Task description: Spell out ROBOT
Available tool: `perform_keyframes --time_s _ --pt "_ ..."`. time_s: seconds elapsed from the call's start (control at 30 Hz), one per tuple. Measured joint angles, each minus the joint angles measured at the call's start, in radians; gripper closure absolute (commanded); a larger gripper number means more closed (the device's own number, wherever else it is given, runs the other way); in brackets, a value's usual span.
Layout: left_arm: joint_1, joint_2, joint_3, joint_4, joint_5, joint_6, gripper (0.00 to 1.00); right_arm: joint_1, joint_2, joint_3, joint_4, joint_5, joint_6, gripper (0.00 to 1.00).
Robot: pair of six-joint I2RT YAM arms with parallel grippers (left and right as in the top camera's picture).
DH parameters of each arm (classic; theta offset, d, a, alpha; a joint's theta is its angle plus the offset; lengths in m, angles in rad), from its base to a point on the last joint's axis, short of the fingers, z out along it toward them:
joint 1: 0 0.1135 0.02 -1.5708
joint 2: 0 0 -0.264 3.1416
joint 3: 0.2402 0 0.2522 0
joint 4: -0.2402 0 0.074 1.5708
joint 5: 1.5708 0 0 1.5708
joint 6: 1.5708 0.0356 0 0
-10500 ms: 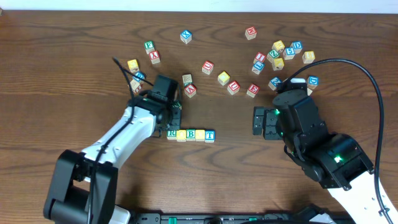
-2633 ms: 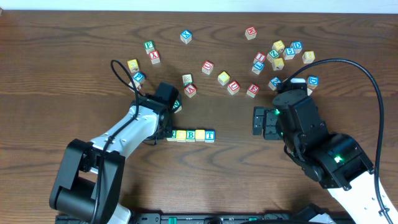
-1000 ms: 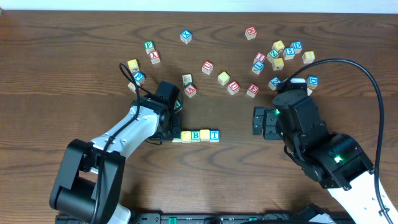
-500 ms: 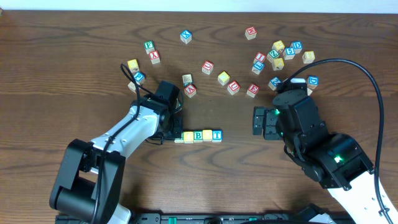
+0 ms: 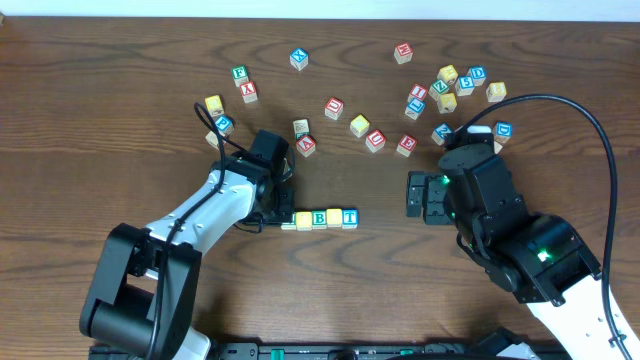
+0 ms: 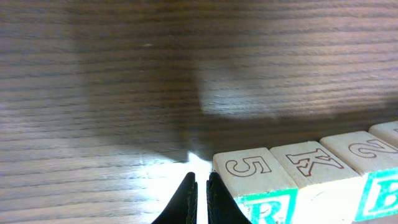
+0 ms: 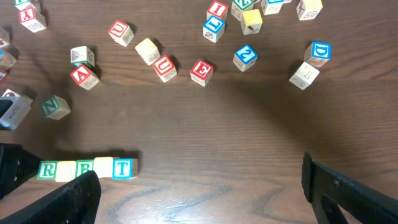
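Against the left end of the block row [image 5: 318, 217], the left gripper [image 6: 200, 182] sits pinched closed and empty beside the R block [image 6: 249, 177]. The right gripper [image 7: 196, 180] gapes, well right of the row. Straightening seems underway; next, back off without scattering letters.

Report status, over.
Left tool shut, beside the R block. Right tool open, empty. Five-block row in line. Loose blocks apart from it, none in the way.

The row of blocks [image 7: 84, 168] reads R, B, T from above. Its adjoining faces show 5, K, 2 in the left wrist view. Loose ones include a U block [image 7: 164, 65], an E block [image 7: 201, 70] and a D block [image 7: 320, 51].
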Motion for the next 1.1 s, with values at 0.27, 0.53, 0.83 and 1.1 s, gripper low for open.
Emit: perform_keyframes --time_s 0.27,0.53,0.83,1.1 --pt "0.0 0.0 0.0 0.004 0.038 0.013 0.93 0.0 0.0 0.0 0.0 0.0 0.0 0.01" --pt "0.0 0.0 0.0 0.006 0.043 0.026 0.93 0.0 0.0 0.0 0.0 0.0 0.0 0.01" --pt "0.0 0.0 0.0 0.009 0.063 0.032 0.92 0.0 0.0 0.0 0.0 0.0 0.0 0.01" --pt "0.0 0.0 0.0 0.002 0.036 0.028 0.93 0.0 0.0 0.0 0.0 0.0 0.0 0.01"
